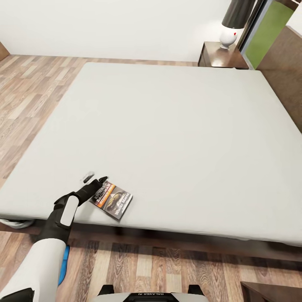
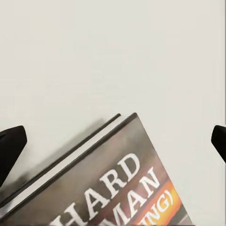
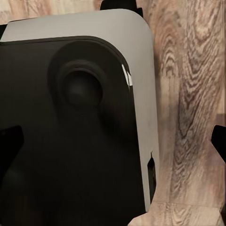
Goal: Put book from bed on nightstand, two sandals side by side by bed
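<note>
Where the head view looks down: book [image 1: 112,200] near bed [image 1: 176,138] front edge, left gripper [image 1: 95,180] spread at its corner. Closer, from left wrist: cover lettering [image 2: 115,186], fingertips [image 2: 10,146] apart. From right wrist: robot base [image 3: 75,127], plank floor [image 3: 188,94], right fingertips [image 3: 219,140] spread.

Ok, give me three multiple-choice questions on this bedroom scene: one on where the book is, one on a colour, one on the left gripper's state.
1. Where does the book lie?
A. near the bed's front edge
B. on the nightstand
C. on the floor

2. What colour is the band on the book's cover?
A. green
B. orange
C. blue

3. How is the left gripper?
A. shut on the book
B. open at the book's corner
C. holding a lamp

Answers: 1 A, it rests on the mattress by the near edge. 2 B, orange shows under the lettering. 3 B, the fingertips sit spread wide in the left wrist view.
</note>
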### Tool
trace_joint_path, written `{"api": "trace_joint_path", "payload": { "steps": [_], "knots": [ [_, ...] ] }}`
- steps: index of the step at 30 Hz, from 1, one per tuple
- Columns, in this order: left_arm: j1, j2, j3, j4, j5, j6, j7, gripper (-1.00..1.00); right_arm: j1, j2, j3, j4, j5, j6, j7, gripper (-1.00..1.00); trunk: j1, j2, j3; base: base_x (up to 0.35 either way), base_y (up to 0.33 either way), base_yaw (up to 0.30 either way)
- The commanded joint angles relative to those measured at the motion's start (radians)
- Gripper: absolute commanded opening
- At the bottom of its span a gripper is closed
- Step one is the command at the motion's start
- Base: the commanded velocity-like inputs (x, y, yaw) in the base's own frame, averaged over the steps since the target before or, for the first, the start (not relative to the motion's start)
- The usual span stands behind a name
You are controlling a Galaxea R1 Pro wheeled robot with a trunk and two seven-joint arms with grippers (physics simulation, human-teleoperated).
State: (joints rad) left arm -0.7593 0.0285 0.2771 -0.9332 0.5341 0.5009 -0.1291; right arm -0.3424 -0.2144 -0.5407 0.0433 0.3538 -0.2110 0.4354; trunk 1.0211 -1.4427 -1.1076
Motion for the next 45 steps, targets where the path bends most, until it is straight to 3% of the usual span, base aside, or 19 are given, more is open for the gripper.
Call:
{"api": "trace_joint_path", "payload": {
  "steps": [1,45],
  "knots": [
    [0.0,-0.001,0.002,0.007,0.009,0.011,0.0,1.0,-0.001,-0.001,-0.008,0.004,0.009,-0.007,0.0,1.0,0.0,0.0,-0.001,0.0,-0.14,0.0],
    [0.0,-0.002,0.001,0.007,0.009,0.012,-0.001,1.0,-0.001,-0.001,-0.008,0.004,0.009,-0.007,0.0,1.0,0.0,0.0,-0.001,0.006,-0.028,0.0]
  ]
}}
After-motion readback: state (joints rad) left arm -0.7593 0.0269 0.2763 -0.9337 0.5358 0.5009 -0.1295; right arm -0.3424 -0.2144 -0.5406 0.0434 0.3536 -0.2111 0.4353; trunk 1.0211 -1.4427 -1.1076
